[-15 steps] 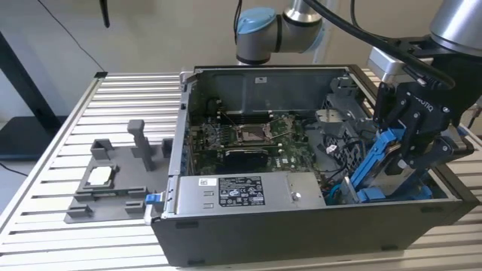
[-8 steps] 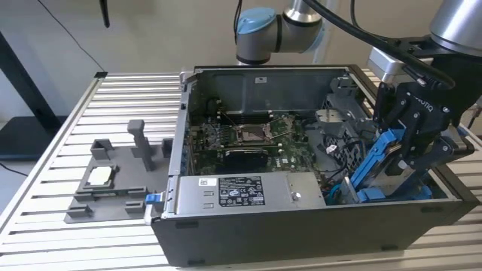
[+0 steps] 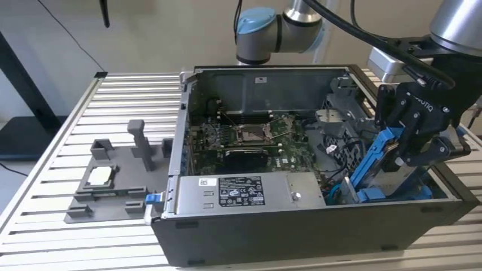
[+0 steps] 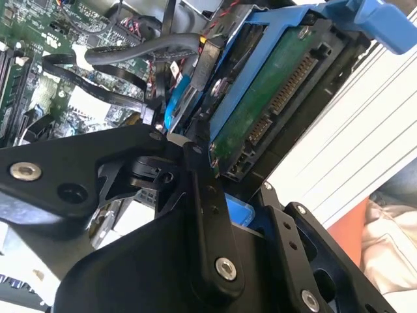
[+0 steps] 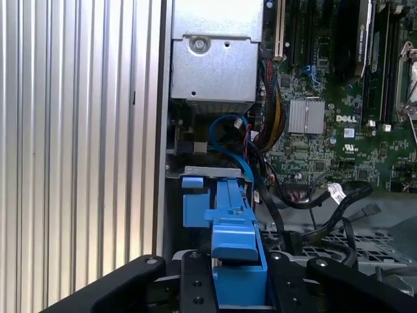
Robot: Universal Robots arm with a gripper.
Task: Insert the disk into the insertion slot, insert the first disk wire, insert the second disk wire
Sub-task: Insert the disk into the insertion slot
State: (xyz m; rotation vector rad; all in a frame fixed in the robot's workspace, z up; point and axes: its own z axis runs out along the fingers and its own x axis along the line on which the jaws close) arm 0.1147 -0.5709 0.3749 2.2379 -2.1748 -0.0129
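Observation:
The disk point(image 3: 374, 164), framed by its blue carrier, stands tilted on edge in the front corner of the open computer case, on the exterior view's right. My gripper point(image 3: 410, 151) is shut on it from above. Its lower end sits in the insertion slot point(image 3: 391, 196), a dark cage with blue edges. In the second wrist view the disk's green underside point(image 4: 273, 98) and connector face out past a black finger point(image 4: 203, 195). In the first wrist view the blue carrier point(image 5: 236, 238) lies between my fingers. Loose black wires point(image 5: 355, 215) and a blue wire point(image 5: 225, 134) lie beside the cage.
A grey power supply box point(image 3: 241, 195) with a white sticker fills the case front. The motherboard point(image 3: 249, 135) lies behind it. On the slatted table point(image 3: 128, 101), a grey fixture point(image 3: 113, 180) stands at the exterior view's left. The arm's base point(image 3: 263, 28) rises behind the case.

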